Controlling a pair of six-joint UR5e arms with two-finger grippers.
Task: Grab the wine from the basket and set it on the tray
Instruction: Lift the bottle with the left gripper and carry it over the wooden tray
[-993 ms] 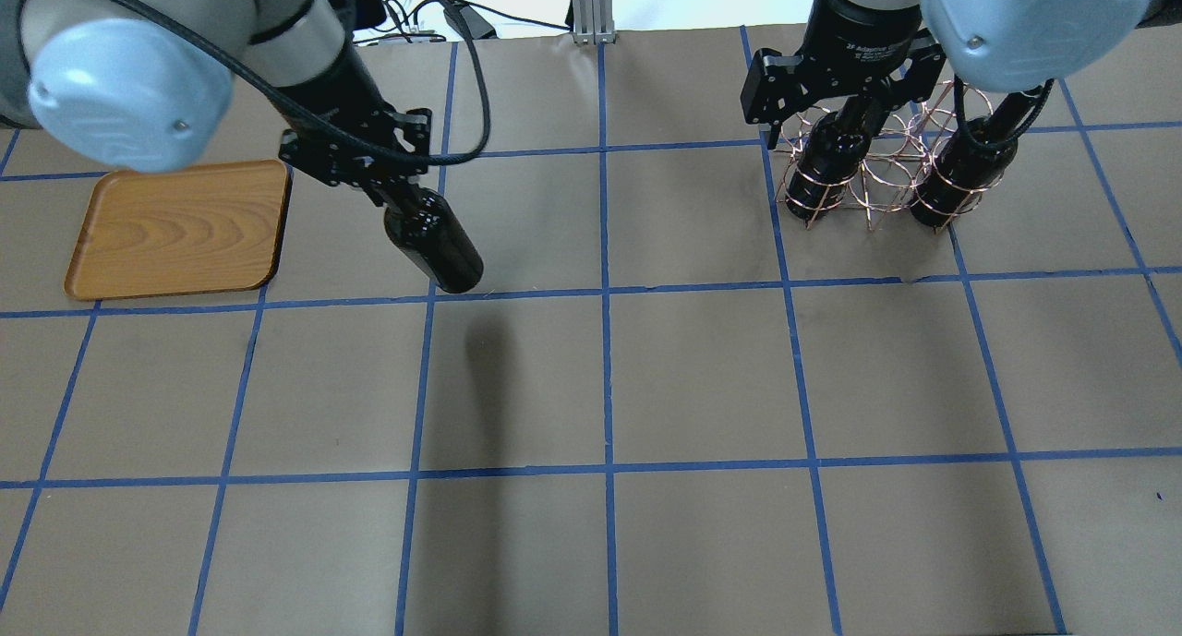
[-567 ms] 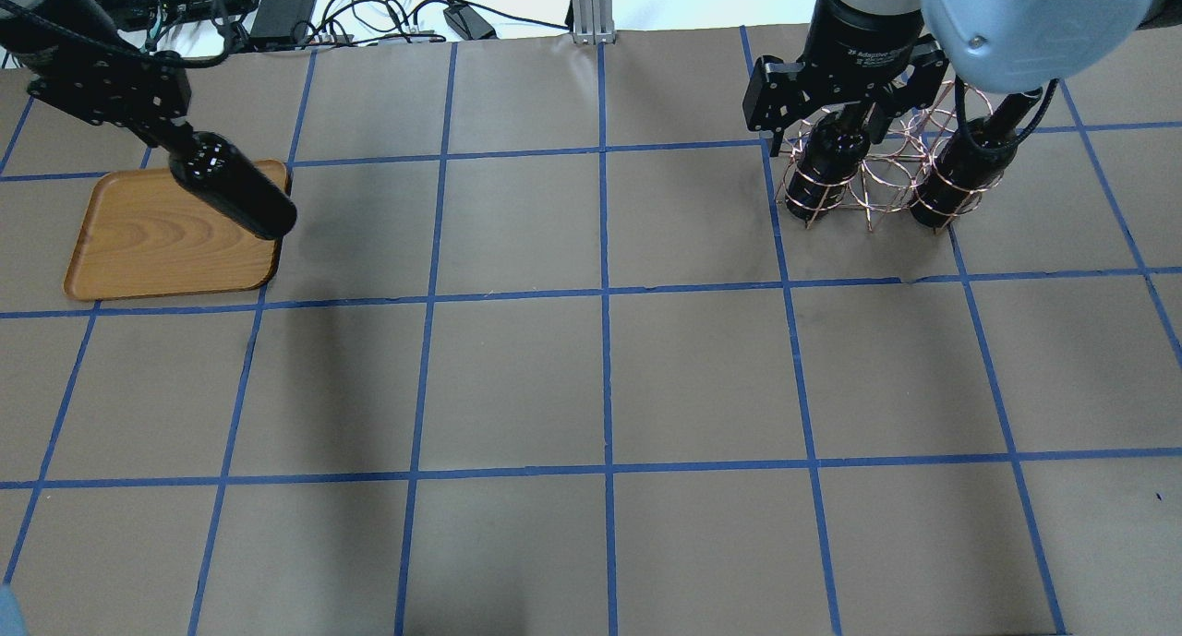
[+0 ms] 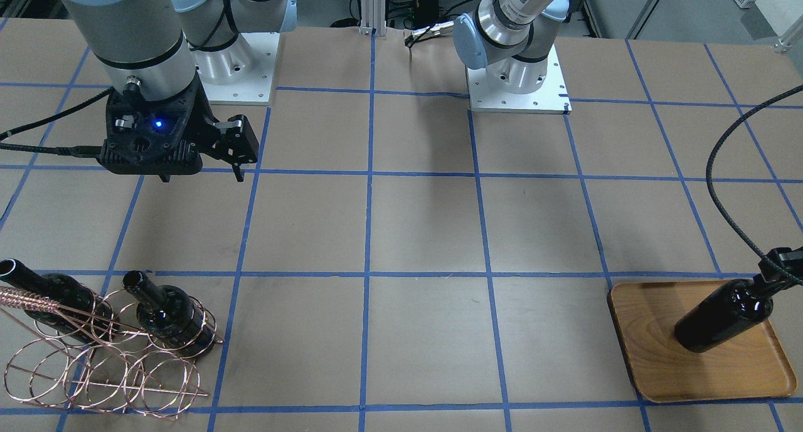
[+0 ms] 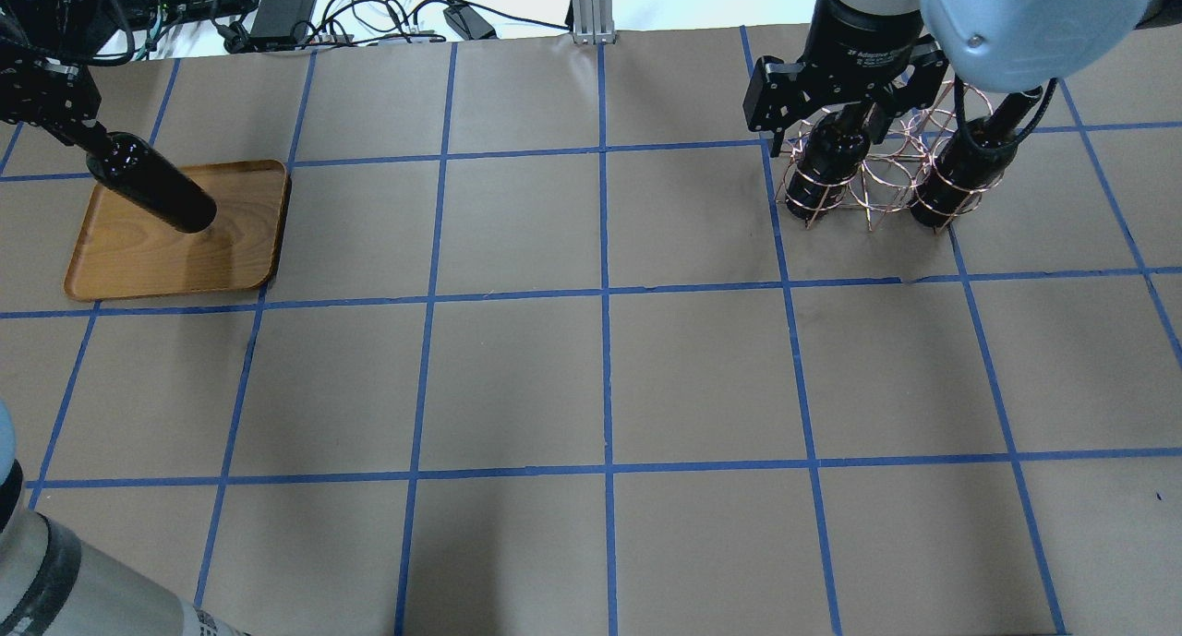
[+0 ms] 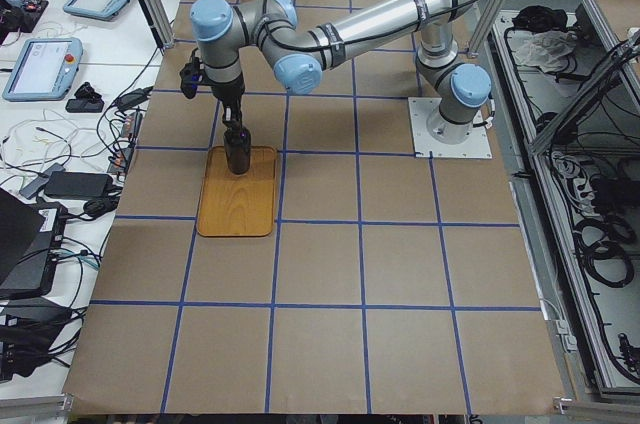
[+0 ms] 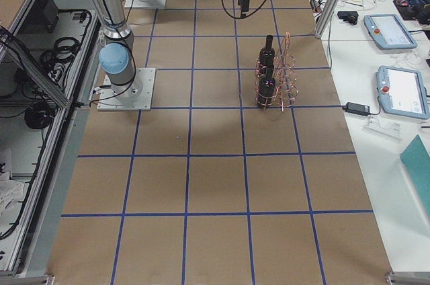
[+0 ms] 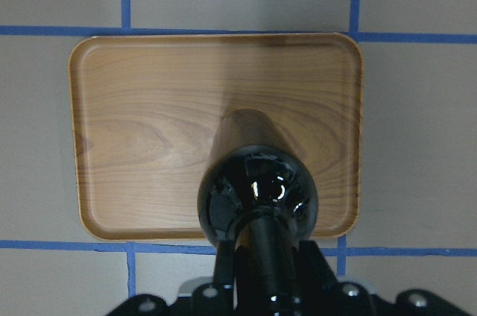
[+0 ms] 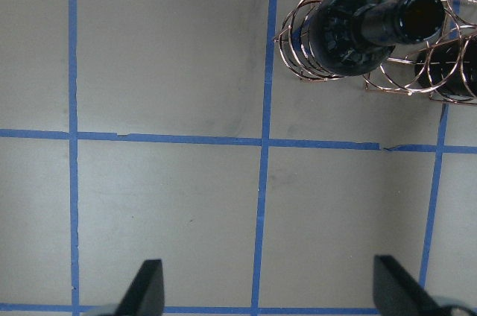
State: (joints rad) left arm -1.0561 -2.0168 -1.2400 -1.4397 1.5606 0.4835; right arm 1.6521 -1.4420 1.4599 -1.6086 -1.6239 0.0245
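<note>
Left gripper (image 7: pixel 262 275): clamped on the neck of the wine (image 7: pixel 257 182), bottle hanging base-down. A neck grip makes sense here, since it keeps the fingers well above the tray (image 7: pixel 149 130) rim and should let the base land flat. The bottle is over the middle part of the tray. Its base is still several centimetres above the wood.

Tray lies at 9 to 10 o'clock on the worktop (image 4: pixel 600 378) in the overhead view, basket (image 4: pixel 873 170) at 1 to 2 o'clock, well apart.

Right gripper (image 8: pixel 268 267): fingers spread wide, nothing between them, held up near the basket. Probably waiting for the next pick. Two more bottles (image 3: pixel 166 313) stand in the wire loops.

Views: the left wrist camera shows the neck grip, which is small at the overhead's edge. The left-end camera shows the bottle upright, while overhead and front make it look slanted. The right wrist camera puts the basket at 1 o'clock, not under the fingers.
</note>
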